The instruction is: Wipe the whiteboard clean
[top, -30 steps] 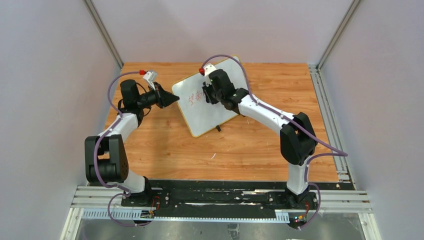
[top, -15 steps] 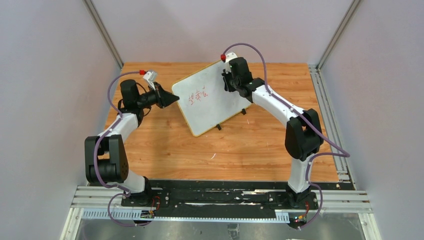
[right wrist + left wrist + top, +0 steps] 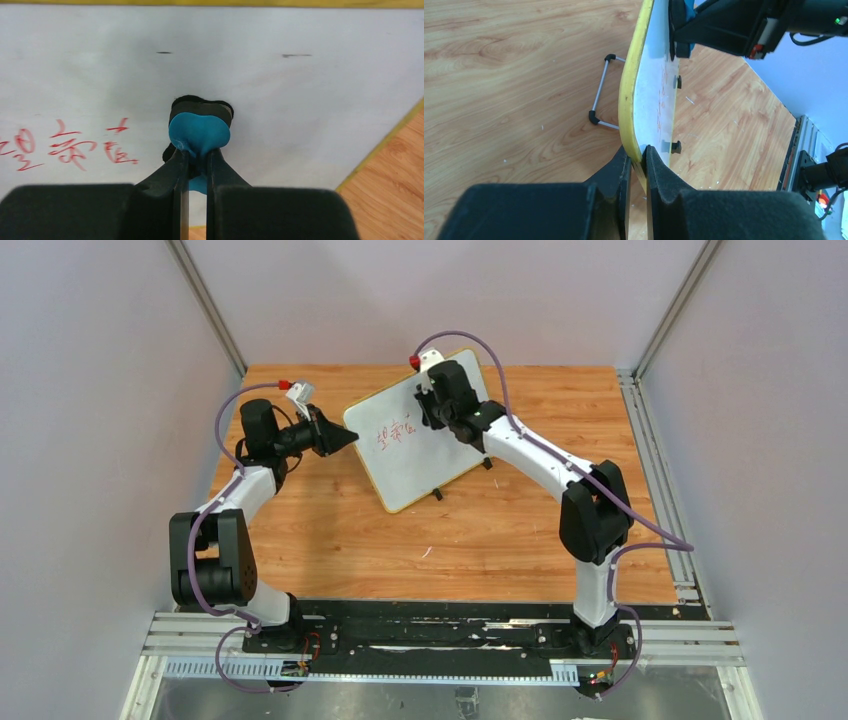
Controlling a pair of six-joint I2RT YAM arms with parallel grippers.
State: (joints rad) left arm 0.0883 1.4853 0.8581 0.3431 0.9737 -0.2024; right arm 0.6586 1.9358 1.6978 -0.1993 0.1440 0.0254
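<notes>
Whiteboard [image 3: 420, 445] propped at the far middle of the wooden worktop [image 3: 480, 530], held between both arms.

The left tool [image 3: 636, 152] pinches its yellow frame [image 3: 630, 95] at one corner. The right tool [image 3: 196, 156] grips a blue eraser [image 3: 199, 131] pressed against the smudged grey-white surface. Red handwriting [image 3: 70, 147], not legible, sits left of the eraser.

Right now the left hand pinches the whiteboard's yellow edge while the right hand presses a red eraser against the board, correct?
Not quite. The eraser in the right hand is blue, not red; the right wrist view shows it. The left hand does pinch the whiteboard by its yellow edge.
</notes>
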